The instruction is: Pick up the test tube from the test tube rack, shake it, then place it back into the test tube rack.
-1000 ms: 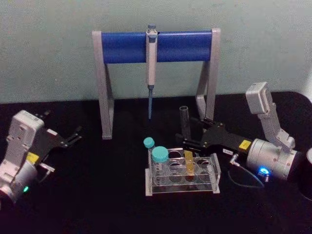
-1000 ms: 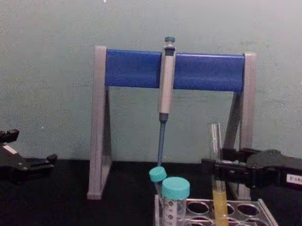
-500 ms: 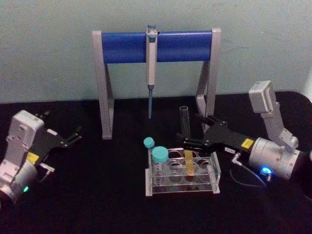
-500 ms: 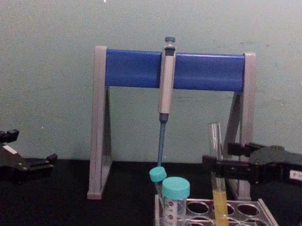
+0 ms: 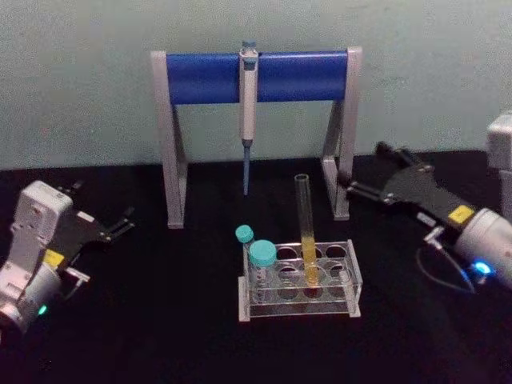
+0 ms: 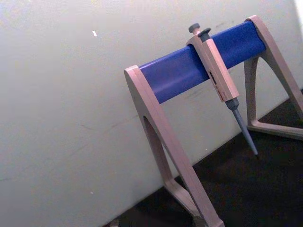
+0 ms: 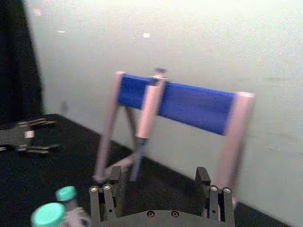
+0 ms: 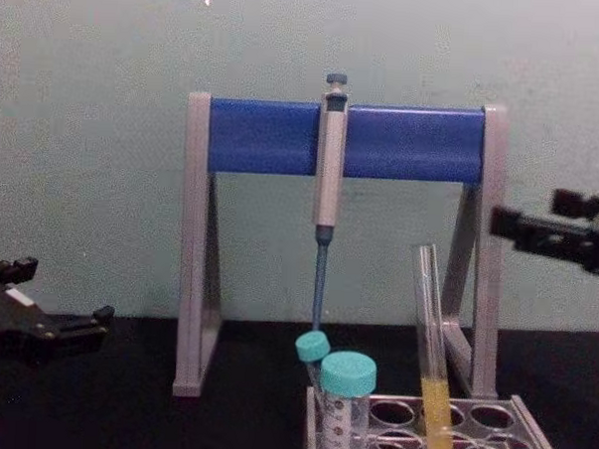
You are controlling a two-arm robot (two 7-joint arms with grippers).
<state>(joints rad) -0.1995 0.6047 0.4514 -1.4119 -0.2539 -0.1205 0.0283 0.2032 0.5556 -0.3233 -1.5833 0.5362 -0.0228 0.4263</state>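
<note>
While racked, test tube (image 5: 305,228) apart from right hand (image 5: 364,174).

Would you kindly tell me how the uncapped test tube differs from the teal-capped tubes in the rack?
The test tube is long, slim and uncapped, rising well above the test tube rack; the teal-capped tubes are shorter and closed. The test tube holds yellow liquid in its lower part; the capped tubes' contents cannot be told. The test tube leans slightly. All stand in the same rack, untouched by either pincer.

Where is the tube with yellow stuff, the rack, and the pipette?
test tube (image 5: 305,216), head view, clear middle of the glass.
rack (image 5: 350,276), head view, right end wall.
pipette (image 8: 329,166), chest view, grey body.
</note>
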